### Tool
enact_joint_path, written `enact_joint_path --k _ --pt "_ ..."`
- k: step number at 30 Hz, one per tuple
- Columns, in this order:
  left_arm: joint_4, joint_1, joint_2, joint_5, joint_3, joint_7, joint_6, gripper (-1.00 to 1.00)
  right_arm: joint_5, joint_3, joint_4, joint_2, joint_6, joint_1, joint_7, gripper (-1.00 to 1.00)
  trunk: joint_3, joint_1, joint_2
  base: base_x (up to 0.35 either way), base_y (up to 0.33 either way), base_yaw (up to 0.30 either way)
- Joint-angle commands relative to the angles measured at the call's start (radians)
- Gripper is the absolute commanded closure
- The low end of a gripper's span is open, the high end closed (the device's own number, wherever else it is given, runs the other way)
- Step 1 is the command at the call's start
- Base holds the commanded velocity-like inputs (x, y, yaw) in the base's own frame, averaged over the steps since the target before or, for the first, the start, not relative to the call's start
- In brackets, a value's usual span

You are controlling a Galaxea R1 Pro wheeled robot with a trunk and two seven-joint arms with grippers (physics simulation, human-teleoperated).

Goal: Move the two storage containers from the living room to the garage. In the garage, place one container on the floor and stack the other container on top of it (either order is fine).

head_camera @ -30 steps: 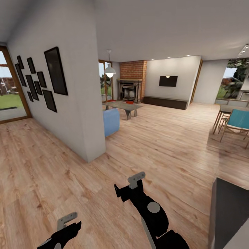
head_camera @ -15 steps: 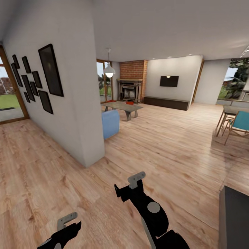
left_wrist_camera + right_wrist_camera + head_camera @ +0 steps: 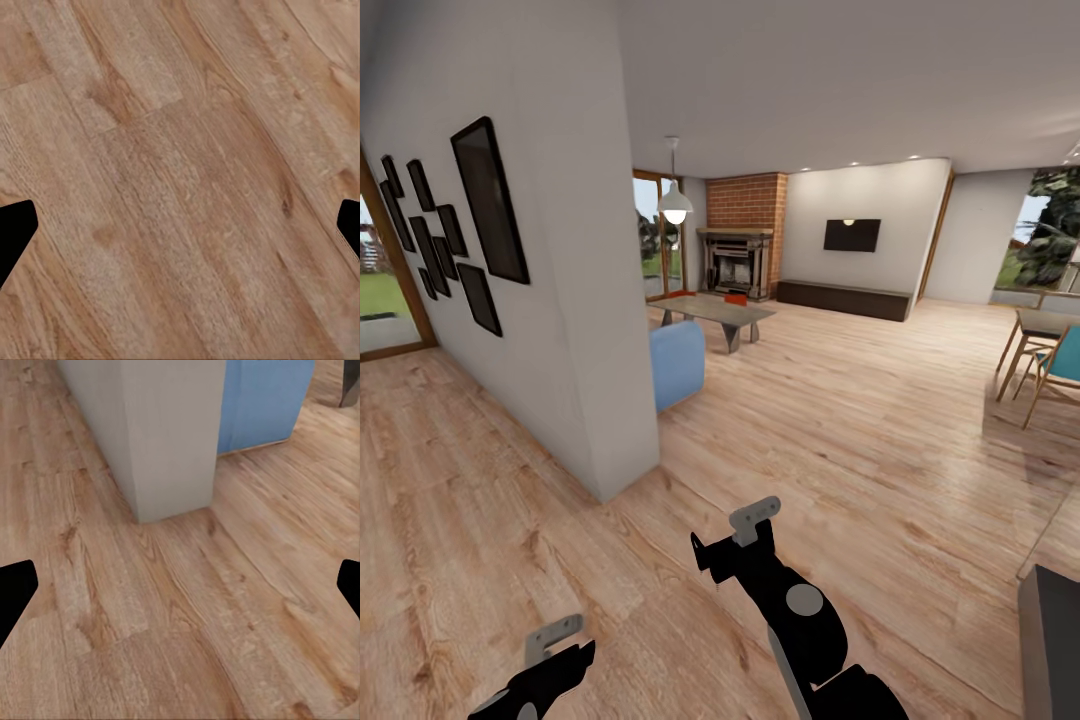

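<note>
a robot's view across a living room with a light wood plank floor. a white dividing wall juts in from the left, hung with a cluster of black picture frames. past its end sits a blue sofa, and beyond that a low grey coffee table. a small orange-red shape shows at the table's far edge (too small to tell whether it is one of the storage containers). a red brick fireplace stands at the back, beside a wall-mounted black screen. a pendant lamp hangs from the ceiling. a teal chair is at the right edge.

the right gripper is held low over the planks, its fingers wide apart with nothing between them. the left gripper sits lower still, fingers also spread wide over bare wood.
</note>
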Motion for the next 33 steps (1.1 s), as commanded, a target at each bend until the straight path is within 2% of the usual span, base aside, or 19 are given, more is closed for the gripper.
enact_joint_path --k 1,26,33 --pt "0.000 0.000 0.000 0.000 0.000 0.000 0.000 -1.00 0.000 0.000 0.000 0.000 0.000 0.000 0.000 -1.00 0.000 0.000 0.000 0.338 0.000 0.000" --pt "0.001 0.000 0.002 0.001 0.000 0.000 0.000 -1.00 0.000 0.000 0.000 0.000 0.000 0.000 0.000 -1.00 0.000 0.000 0.000 0.338 0.000 0.000" --pt "0.001 0.000 0.002 0.001 0.000 0.000 0.000 -1.00 0.000 0.000 0.000 0.000 0.000 0.000 0.001 -1.00 0.000 0.000 0.000 0.336 -0.083 0.000"
